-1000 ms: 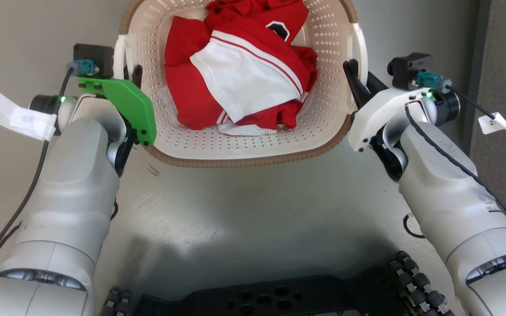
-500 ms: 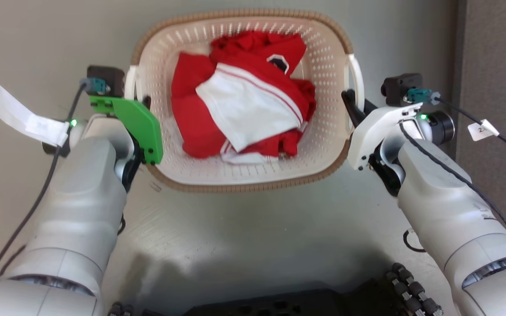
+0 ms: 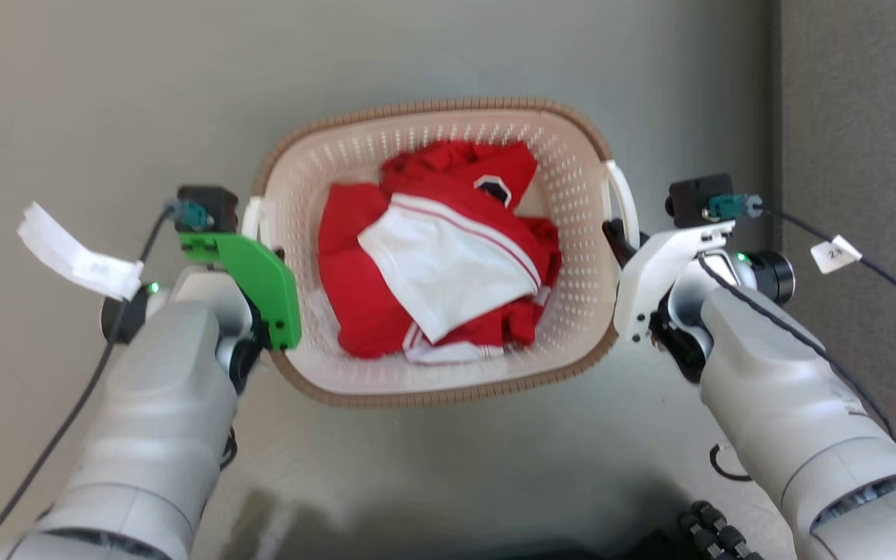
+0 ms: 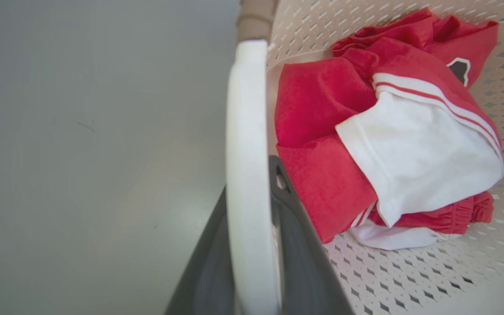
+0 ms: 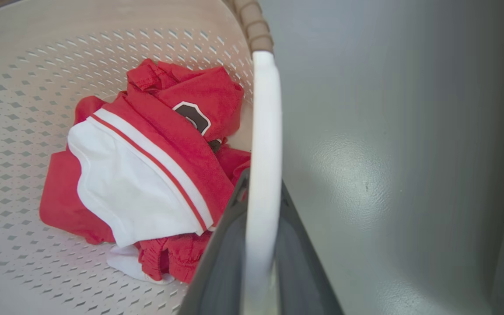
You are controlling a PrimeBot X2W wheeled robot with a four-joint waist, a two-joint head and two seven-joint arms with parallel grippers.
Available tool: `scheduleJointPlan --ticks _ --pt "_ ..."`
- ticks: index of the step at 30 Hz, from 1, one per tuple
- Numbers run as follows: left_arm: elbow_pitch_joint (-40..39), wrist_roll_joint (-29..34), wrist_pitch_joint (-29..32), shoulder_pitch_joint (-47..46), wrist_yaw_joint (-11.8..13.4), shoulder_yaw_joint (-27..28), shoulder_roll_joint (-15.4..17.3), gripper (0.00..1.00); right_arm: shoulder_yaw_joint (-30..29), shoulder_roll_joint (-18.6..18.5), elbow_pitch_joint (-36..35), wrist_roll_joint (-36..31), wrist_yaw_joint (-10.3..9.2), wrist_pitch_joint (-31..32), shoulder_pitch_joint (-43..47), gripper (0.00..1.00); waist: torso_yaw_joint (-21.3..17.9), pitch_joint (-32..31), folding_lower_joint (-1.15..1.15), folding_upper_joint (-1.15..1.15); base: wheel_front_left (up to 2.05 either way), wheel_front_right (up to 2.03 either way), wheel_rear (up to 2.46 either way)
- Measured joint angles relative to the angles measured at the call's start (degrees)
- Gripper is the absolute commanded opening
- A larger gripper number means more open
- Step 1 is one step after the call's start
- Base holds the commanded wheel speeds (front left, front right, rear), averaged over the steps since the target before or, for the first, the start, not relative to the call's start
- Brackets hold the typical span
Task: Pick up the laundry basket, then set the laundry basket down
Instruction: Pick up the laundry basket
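Laundry basket (image 3: 572,204), perforated cream plastic, woven-look brown rim

Grey forearms (image 3: 160,420), green left plate (image 3: 255,286), white right plate (image 3: 650,274), black cables (image 3: 806,342)

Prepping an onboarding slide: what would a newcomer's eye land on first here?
The red-and-white clothes heaped in the cream laundry basket, centre of the head view. Then the left gripper closed around the white left handle and the right gripper around the right handle; a bright green plate stands out on the left wrist.
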Motion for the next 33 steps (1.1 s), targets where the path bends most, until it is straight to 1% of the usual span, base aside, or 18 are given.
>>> scheduleJointPlan --ticks 6,18,27,33 --pt "-0.86 -1.82 1.38 2.71 0.0 -1.88 0.14 0.0 1.26 -0.07 0.25 0.99 0.0 1.4 1.8 0.0 -0.28 -3.37 0.0 0.0 0.0 0.0 0.0" --pt "-2.45 -6.57 5.35 7.53 0.02 -5.38 0.52 0.0 4.88 -0.49 -0.91 5.88 -0.01 4.77 6.78 0.0 -1.07 -10.52 0.0 0.0 0.0 0.0 0.0" --pt "-3.25 -10.28 8.49 9.61 0.03 -6.27 0.77 0.0 7.06 -0.98 -1.57 8.05 -0.01 7.39 8.33 0.0 -1.48 -16.38 0.0 0.0 0.0 0.0 0.0" --pt "-2.93 -11.35 9.95 10.94 0.03 -6.92 0.83 0.0 7.99 -0.98 -1.6 9.82 -0.01 8.58 10.36 0.0 -1.74 -20.56 0.0 0.0 0.0 0.0 0.0"
